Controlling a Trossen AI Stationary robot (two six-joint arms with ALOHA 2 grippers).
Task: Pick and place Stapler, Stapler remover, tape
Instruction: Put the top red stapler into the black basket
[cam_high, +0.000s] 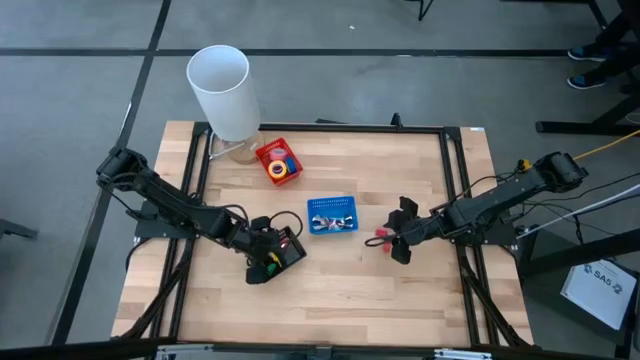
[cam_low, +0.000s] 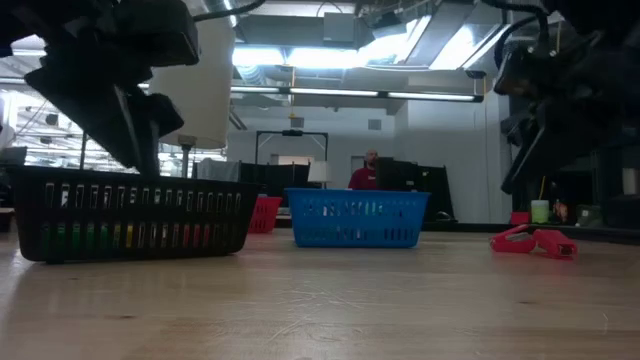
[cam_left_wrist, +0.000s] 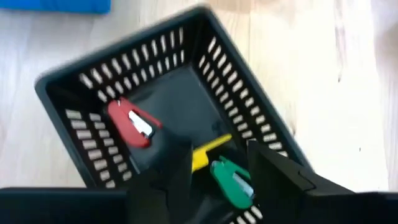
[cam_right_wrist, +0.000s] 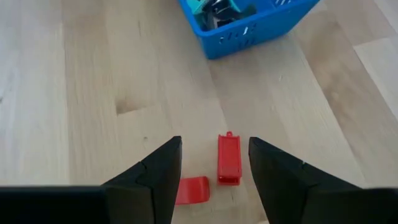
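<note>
I see the left gripper (cam_left_wrist: 217, 171) above the black basket (cam_high: 278, 254), fingers spread, nothing between them. The basket holds a red remover (cam_left_wrist: 132, 122), a green remover (cam_left_wrist: 231, 182) and a yellow piece (cam_left_wrist: 208, 151); the green one lies directly below the gap between the fingers.

The right gripper (cam_right_wrist: 214, 158) hangs over the bare table (cam_high: 400, 300), fingers spread, holding nothing. A red stapler (cam_right_wrist: 228, 158) lies on the wood below its gap, untouched.

The blue basket (cam_high: 331, 216) sits mid-table between the two arms and holds shiny metal things. The tape (cam_high: 279, 167) rests in the red basket (cam_high: 268, 152), near the white cylinder (cam_high: 222, 90).
</note>
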